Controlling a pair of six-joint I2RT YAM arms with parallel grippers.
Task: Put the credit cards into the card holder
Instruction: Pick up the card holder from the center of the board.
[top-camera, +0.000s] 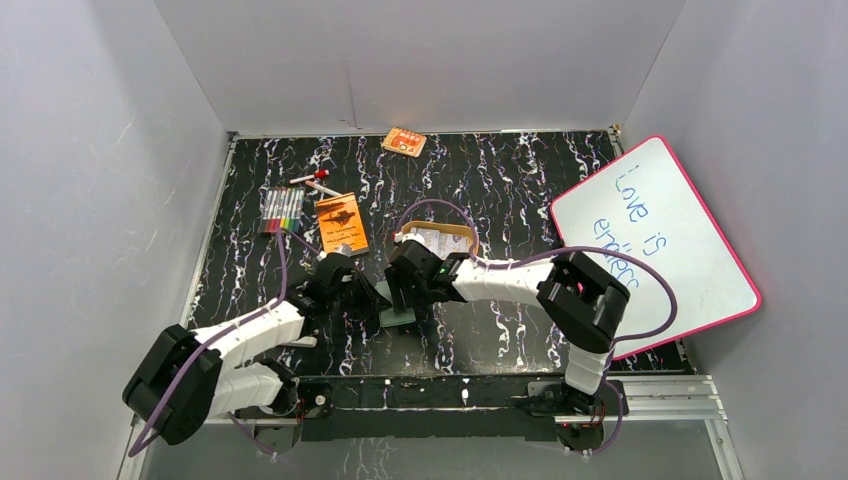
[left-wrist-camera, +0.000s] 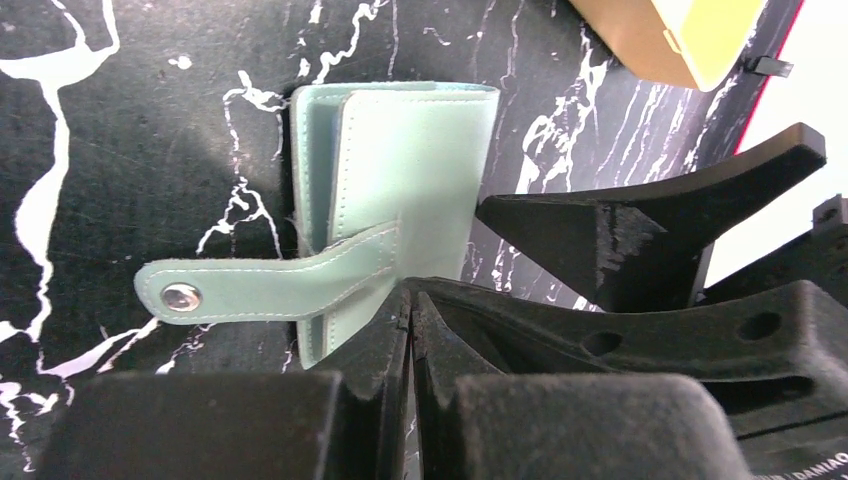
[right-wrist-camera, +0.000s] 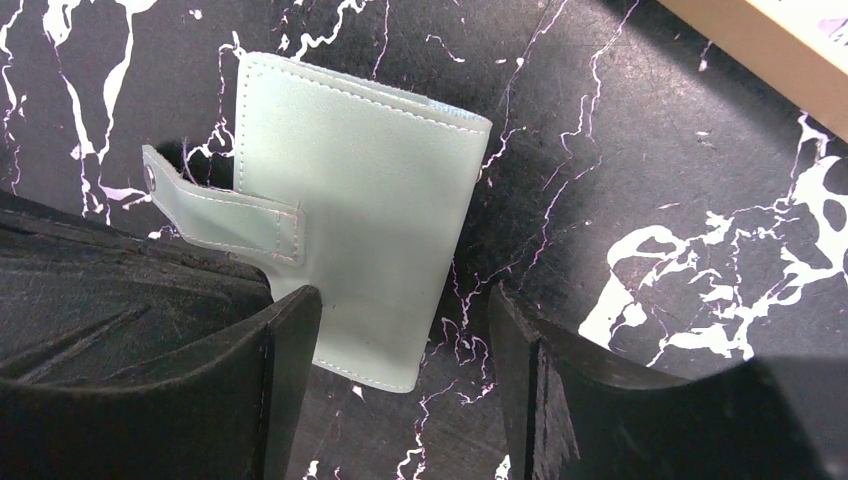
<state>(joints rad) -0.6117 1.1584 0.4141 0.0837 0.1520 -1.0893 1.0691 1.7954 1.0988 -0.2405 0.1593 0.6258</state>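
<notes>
Holder (left-wrist-camera: 400, 170) lay folded, strap loose, on the tabletop (right-wrist-camera: 620, 180) mid-frame. Left claw (left-wrist-camera: 408, 310) pressed together at its lower edge; right claw (right-wrist-camera: 398, 295) spread astride it. I judged the closed tips could shove it aside unopened.

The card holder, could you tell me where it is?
The card holder lies on the table, top view centre, between the left tool and right tool, just nearer than the tan tray.

The table (top-camera: 500, 180) is black, veined white and purple like marble. The holder (right-wrist-camera: 370, 230) is pale sage-green with matching stitching and a silver snap (left-wrist-camera: 181, 297). Beyond the holder: orange booklet (top-camera: 340, 224), tan tray (top-camera: 467, 240), white pink-edged whiteboard (top-camera: 690, 260) lettered blue.
</notes>
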